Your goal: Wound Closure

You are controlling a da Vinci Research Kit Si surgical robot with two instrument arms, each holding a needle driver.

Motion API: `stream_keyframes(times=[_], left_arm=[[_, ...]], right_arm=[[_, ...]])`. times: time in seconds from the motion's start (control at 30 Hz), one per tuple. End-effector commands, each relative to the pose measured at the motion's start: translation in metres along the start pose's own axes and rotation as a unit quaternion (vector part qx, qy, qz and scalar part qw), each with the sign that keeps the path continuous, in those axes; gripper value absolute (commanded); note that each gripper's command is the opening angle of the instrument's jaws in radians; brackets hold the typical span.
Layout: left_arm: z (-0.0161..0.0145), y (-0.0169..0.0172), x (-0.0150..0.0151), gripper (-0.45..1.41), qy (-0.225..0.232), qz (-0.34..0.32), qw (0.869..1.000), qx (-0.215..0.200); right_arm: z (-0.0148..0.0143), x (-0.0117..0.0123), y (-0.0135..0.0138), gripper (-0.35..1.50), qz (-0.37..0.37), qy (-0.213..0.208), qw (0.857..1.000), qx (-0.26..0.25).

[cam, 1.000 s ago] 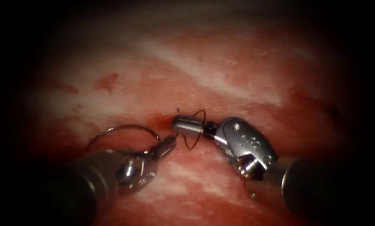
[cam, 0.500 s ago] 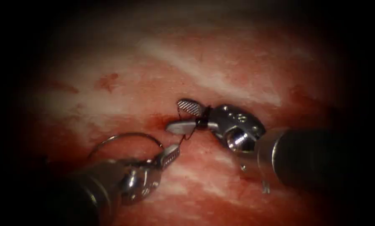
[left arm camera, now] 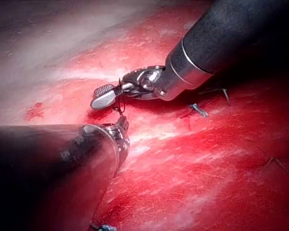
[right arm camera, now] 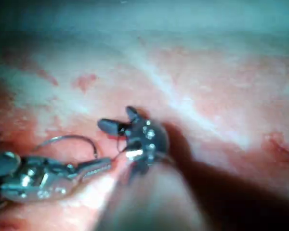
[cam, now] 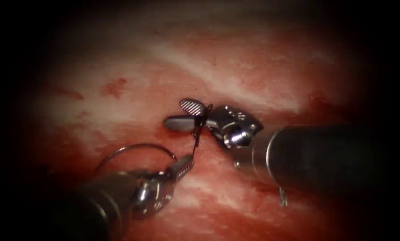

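My left tool (cam: 188, 161) comes in from the lower left, its jaws shut on the curved needle (cam: 135, 146) near its thread end. The needle arcs back over the tool, clear of the tissue (cam: 235, 58). Dark thread (cam: 195, 138) runs up from the left jaw tips and is wound around my right tool (cam: 173, 112). The right jaws stand open with nothing between them, just above the red fluid (cam: 166, 131) at the cut. The left wrist view shows the open right tool (left arm camera: 98, 96) and the thread (left arm camera: 119, 105). In the right wrist view are the needle (right arm camera: 67, 138) and the left tool (right arm camera: 94, 167).
The right tool's dark shaft (cam: 315, 156) lies across the tissue to the right of the cut. A small cut end of thread (cam: 282, 196) lies under it, and others (left arm camera: 198, 110) show in the left wrist view. A spot of red fluid (cam: 115, 85) lies to the left.
The right tool moved left and opened its jaws. The loose thread loops around it drew in close. The left tool shifted slightly down with the needle.
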Motion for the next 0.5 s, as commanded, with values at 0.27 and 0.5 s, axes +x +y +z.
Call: stream_keyframes(times=[0.27,0.5], left_arm=[[0.0009,0.0006,0.0003,-0.45,0.001,0.0,1.0,-0.004],[0.0012,0.0009,0.0005,-0.45,0.001,0.001,1.0,-0.007]], right_arm=[[0.0002,-0.0011,0.0013,0.98,-0.002,-0.003,1.0,-0.007],[0.0008,-0.0027,0.0015,0.96,0.004,-0.019,1.0,-0.013]])
